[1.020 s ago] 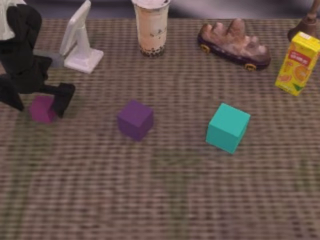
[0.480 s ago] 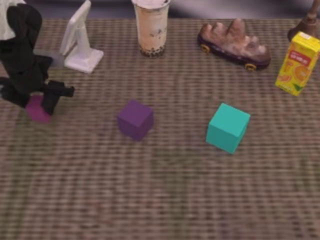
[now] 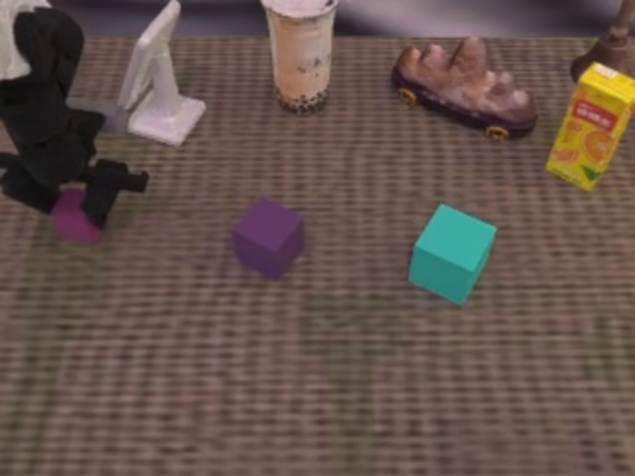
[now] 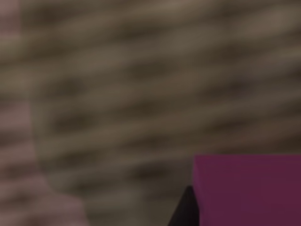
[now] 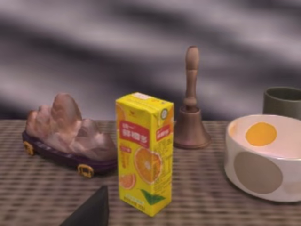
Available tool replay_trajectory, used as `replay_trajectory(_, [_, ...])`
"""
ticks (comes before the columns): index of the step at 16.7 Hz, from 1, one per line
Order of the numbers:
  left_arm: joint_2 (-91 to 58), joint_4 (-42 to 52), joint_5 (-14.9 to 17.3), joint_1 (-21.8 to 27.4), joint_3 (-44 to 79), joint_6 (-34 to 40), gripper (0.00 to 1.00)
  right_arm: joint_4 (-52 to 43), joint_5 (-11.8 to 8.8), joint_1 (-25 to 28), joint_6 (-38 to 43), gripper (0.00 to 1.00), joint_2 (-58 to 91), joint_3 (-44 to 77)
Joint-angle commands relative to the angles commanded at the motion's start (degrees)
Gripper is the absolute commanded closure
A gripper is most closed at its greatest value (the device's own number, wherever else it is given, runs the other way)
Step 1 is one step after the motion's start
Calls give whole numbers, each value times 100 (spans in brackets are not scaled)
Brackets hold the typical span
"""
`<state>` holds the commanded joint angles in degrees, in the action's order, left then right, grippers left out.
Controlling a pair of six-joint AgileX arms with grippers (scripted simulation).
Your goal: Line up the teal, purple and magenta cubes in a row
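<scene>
From above, the left gripper (image 3: 74, 203) sits at the table's (image 3: 327, 397) far left with its jaws clenched on the magenta cube (image 3: 73, 217). A second ago the jaws stood spread around that cube as it sat flat; now they have closed, and the cube shows tipped and partly hidden beneath them, which suggests it has just come off the weave. So the grasp looks done and the carry toward the others comes next. The purple cube (image 3: 269, 237) rests near the middle, and the teal cube (image 3: 452, 253) stands well apart to its right; neither has moved. Along the back edge stand a white stand (image 3: 159, 79), a bubble tea cup (image 3: 301, 52) filled with milky tea and dark pearls at the bottom, a rock-laden cart (image 3: 463, 87) and a juice carton (image 3: 589, 126).

The left wrist view shows the magenta cube (image 4: 249, 188) close up, over blurred weave.

The right wrist view shows the right arm parked off to the right; I cannot tell how its jaws stand. It faces the juice carton (image 5: 143, 153), the cart (image 5: 70, 139), a wooden bell (image 5: 191, 106), a dotted bowl (image 5: 263, 155) whose inside appears empty, and a dark cup (image 5: 282, 100) whose contents are hidden.
</scene>
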<state>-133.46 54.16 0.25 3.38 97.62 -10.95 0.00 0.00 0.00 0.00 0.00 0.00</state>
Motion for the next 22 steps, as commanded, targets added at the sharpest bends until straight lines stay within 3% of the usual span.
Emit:
replay_trajectory(4, [208, 160, 31, -9, 153, 12, 100, 0, 0, 0, 0, 0, 0, 0])
replay_trajectory(11, [548, 1400, 29, -111, 1023, 30, 100, 0, 0, 0, 0, 0, 0, 0])
replay_trajectory(16, [540, 1419, 26, -70, 1046, 31, 100, 0, 0, 0, 0, 0, 0, 0])
replay_trajectory(19, [399, 1546, 11, 288, 1293, 397, 100, 0, 0, 0, 0, 0, 0, 0])
replay_trajectory(22, [144, 1798, -20, 1048, 1757, 1298, 100, 0, 0, 0, 0, 0, 0, 0])
